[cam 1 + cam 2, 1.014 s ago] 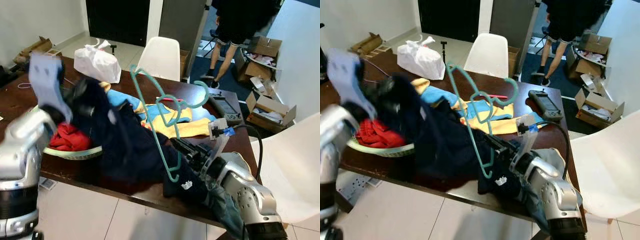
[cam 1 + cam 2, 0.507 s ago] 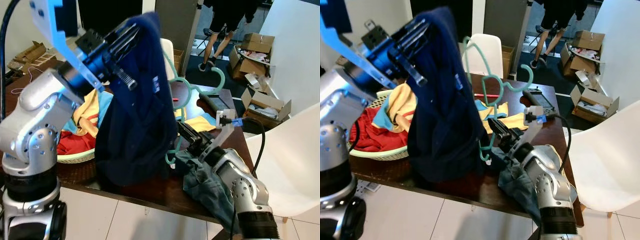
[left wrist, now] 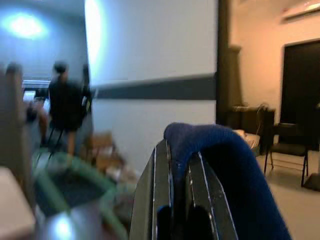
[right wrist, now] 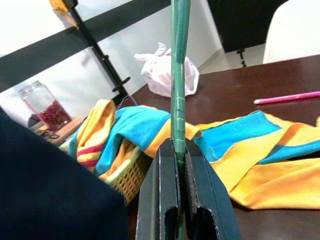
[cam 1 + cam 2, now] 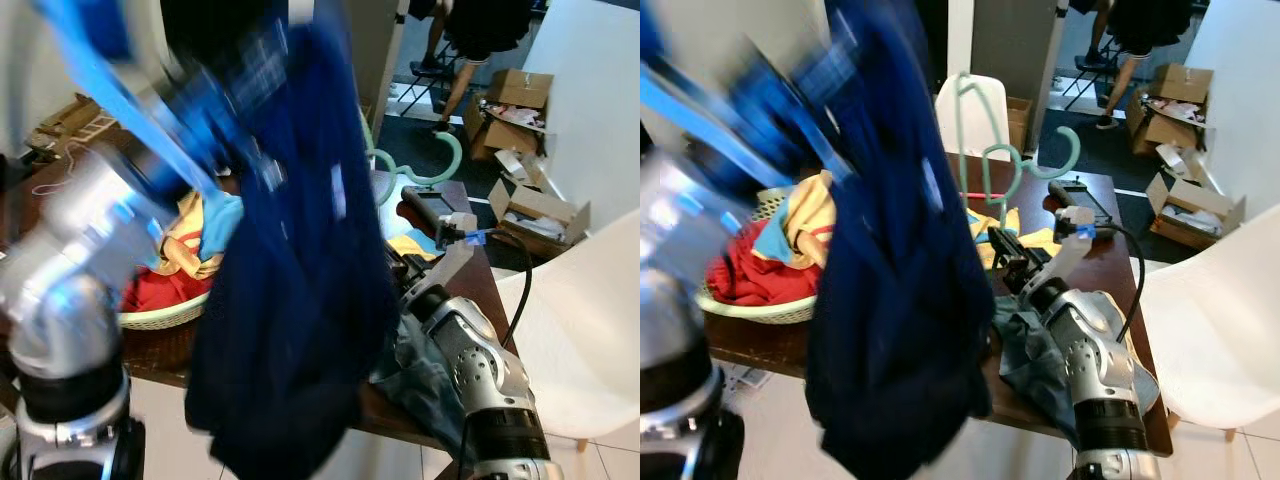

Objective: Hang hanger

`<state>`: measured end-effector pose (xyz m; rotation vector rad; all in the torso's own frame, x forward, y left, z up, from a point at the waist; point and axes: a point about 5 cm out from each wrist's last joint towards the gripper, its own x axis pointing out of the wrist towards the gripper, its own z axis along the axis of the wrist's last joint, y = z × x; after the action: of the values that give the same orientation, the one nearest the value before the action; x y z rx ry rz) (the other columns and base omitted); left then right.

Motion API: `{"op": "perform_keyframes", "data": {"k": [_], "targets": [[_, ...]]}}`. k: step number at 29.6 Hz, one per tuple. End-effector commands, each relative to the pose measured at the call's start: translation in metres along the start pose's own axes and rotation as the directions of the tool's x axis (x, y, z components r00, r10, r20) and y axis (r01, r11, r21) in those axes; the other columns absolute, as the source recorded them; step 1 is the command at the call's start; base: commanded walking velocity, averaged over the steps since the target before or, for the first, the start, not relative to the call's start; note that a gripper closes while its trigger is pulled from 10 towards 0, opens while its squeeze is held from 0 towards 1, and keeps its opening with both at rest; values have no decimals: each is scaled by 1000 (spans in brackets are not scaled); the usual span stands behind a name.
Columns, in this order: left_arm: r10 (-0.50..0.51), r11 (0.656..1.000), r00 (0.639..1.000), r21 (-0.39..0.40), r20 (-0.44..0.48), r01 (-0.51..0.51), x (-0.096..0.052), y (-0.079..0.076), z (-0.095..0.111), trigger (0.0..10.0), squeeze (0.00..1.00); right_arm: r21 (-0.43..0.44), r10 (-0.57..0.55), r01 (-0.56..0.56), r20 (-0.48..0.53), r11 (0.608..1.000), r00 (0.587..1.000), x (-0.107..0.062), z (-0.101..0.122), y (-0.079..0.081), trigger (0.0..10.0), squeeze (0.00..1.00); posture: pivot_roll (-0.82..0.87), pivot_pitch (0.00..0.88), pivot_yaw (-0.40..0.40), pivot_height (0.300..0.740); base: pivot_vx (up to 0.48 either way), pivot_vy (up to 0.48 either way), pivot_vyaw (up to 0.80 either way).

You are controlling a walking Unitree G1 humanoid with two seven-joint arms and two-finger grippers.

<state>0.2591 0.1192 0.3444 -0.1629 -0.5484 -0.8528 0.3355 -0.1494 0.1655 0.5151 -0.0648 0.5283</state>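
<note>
A pale green hanger (image 5: 985, 150) stands nearly upright over the dark table (image 5: 1110, 215). My right gripper (image 4: 178, 150) is shut on its lower bar. The same gripper (image 5: 1005, 250) sits at mid-table, right of the hanging cloth. A large navy garment (image 5: 300, 300) hangs in front of me from my raised left arm, blurred by motion. My left gripper (image 3: 177, 167) is shut on a fold of that navy cloth (image 3: 225, 170). The garment hides the lower part of the hanger.
A green basket (image 5: 750, 308) of red and yellow clothes sits at the table's left. Yellow and blue cloth (image 4: 260, 150), a pink pen (image 4: 285, 97) and a black device (image 5: 1080, 195) lie on the table. White chairs (image 5: 1220, 330) stand right and behind. A person (image 5: 1140, 30) and boxes (image 5: 1185, 200) are beyond.
My left arm has swung the navy garment up off the table and closer to me. The hanger in my right gripper has tilted more upright.
</note>
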Motion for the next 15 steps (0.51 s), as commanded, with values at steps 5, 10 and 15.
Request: {"op": "perform_keyframes", "data": {"k": [5, 10, 15], "targets": [[43, 999, 997, -17, -63, -44, 0, 2, -20, 10000, 0, -19, -69, 70, 44, 997, 997, -2, 12, -14, 10000, 0, 110, 0, -54, 740, -55, 0, 0], [73, 996, 989, -50, -127, -80, 0, 0, -47, 10000, 0, -19, -97, 98, 62, 995, 993, -1, 15, -19, 10000, 0, 102, 0, -51, 740, -299, 0, 0], [69, 995, 986, -61, -153, -79, 0, -4, -57, 10000, 0, -19, -103, 104, 53, 994, 993, 0, 15, -19, 10000, 0, 99, 0, -50, 740, -330, 0, -781]]}}
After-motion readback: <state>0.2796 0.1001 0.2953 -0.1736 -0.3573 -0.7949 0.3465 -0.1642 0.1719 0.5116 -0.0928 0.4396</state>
